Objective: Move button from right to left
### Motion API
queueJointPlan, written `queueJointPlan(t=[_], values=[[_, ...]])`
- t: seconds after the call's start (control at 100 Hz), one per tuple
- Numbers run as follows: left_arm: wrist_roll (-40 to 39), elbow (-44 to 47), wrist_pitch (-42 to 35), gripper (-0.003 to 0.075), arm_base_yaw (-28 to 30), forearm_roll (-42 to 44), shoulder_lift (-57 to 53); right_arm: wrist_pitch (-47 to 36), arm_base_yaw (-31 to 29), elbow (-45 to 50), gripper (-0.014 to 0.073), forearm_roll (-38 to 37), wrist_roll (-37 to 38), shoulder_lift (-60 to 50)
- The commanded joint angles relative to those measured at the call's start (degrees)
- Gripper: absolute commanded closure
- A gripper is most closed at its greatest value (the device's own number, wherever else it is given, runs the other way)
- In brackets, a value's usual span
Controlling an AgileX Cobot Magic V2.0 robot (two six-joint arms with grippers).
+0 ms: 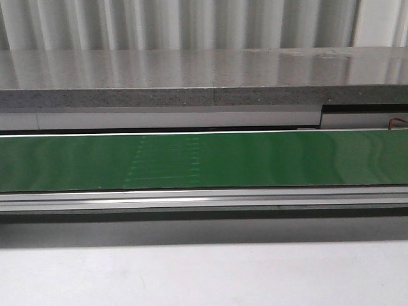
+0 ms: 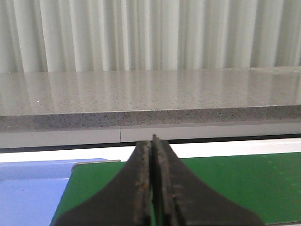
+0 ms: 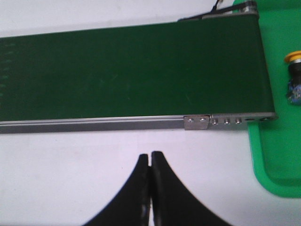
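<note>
- From the front view I see only the green belt (image 1: pixel 204 159) running across, its metal rail (image 1: pixel 204 199) along the near edge, the white tabletop (image 1: pixel 204 274) below it and a grey speckled counter (image 1: pixel 191 76) behind; neither of my grippers nor the button appears there.
- Only my right wrist view shows the button (image 3: pixel 293 77): a yellow cap on a black collar with a bit of blue at its rear, cut off by the picture's edge.
- The button lies on a green tray (image 3: pixel 277 150) just past the end of the belt (image 3: pixel 131 70), apart from the belt and well apart from my right gripper (image 3: pixel 150 157).
- That same view shows the belt's end bracket (image 3: pixel 196 122) with its screws, which the other views do not.
- Only my left wrist view shows a blue surface (image 2: pixel 33 193) beside the belt (image 2: pixel 244 183), with the grey counter (image 2: pixel 150 101) and a pale curtain (image 2: pixel 150 35) beyond.
- My left gripper (image 2: pixel 153 141) has its fingers pressed together, holding nothing, above the belt's edge.
- My right gripper is likewise pressed together with only a hairline seam between the fingers, empty, over the white tabletop (image 3: pixel 56 179) on the near side of the rail (image 3: pixel 94 125).
</note>
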Motion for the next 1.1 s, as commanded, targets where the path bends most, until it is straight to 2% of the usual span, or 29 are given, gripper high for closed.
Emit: queueJointPlan(t=[0.0,0.09,0.26,0.33,0.42,0.57,0.78,0.97,1.09], values=[[-0.40,1.37,-4.58,0.0740,-0.29,-0.55,-1.96,-0.66,-0.13,-2.25,0.0623,0.54,-0.36,2.71],[-0.40,1.37,-4.58,0.0740,-0.29,-0.55,-1.96,0.37,-0.13,-2.25,0.0503,0.67,-0.36,4.66],[-0.40,1.37,-4.58,0.0740,-0.29,-0.55,-1.96,0.31,-0.13,-2.25,0.0036,0.67,-0.36,5.89],[-0.40,1.37,-4.58,0.0740,-0.29,-0.55,-1.96,-0.26,-0.13,-2.25,-0.0076,0.61,-0.36,5.89],[-0.40,1.37,-4.58,0.0740,-0.29,-0.55,-1.96,-0.69,-0.13,-2.25,-0.0039,-0.31,-0.36,6.12],[-0.40,1.37,-4.58,0.0740,-0.29,-0.55,-1.96,1.34,-3.34,-4.20,-0.0041,-1.35,-0.36,8.28],[-0.40,1.37,-4.58,0.0740,-0.29,-0.55,-1.96,0.82,-13.50,-9.36,-0.0041,-6.30,-1.47,14.61],[-0.40,1.37,-4.58,0.0740,-0.29,-0.55,-1.96,0.19,-23.85,-13.46,-0.0041,-4.64,-8.10,22.78],[-0.40,1.37,-4.58,0.0740,-0.29,-0.55,-1.96,-3.38,-28.86,-14.87,-0.0041,-1.56,-10.03,28.63]])
